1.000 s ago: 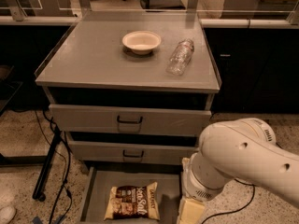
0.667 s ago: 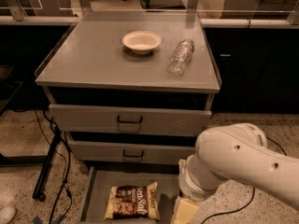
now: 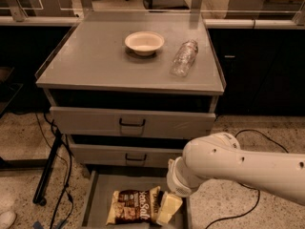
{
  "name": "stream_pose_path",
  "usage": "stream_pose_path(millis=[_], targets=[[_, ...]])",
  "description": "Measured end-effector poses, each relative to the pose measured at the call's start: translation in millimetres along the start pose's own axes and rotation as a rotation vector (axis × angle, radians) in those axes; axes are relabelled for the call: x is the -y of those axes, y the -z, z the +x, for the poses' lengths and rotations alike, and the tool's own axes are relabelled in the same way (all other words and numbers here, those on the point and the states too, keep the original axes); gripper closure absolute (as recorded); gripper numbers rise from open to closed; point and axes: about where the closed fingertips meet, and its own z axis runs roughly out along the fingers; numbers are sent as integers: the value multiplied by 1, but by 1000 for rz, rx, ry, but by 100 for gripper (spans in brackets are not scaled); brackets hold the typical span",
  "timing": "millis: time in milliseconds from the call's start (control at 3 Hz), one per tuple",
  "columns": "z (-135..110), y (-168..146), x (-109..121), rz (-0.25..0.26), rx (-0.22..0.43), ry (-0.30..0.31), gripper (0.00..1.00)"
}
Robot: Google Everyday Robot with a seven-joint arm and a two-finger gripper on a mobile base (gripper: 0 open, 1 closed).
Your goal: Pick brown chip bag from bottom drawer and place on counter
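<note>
The brown chip bag (image 3: pixel 132 205) lies flat in the open bottom drawer (image 3: pixel 97 199) at the lower middle of the camera view. My white arm reaches in from the right, and my gripper (image 3: pixel 167 209) sits low in the drawer, against the bag's right edge. The counter (image 3: pixel 95 56) spans the upper middle of the view.
A cream bowl (image 3: pixel 144 43) and a clear plastic bottle (image 3: pixel 184 57) lying on its side rest on the counter. Two shut upper drawers with black handles (image 3: pixel 132 123) sit above the open one. A black stand and cables (image 3: pixel 50 161) are on the floor at the left.
My arm and gripper have moved left and down in the drawer, closing in on the bag's right edge. The bag has not moved.
</note>
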Motion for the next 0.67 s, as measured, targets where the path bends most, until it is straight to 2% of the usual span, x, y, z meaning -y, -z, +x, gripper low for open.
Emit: stream_pose_path(millis=[333, 667], targets=[[0, 0, 0, 0, 0, 0, 0], [-1, -39, -8, -50, 14, -1, 0]])
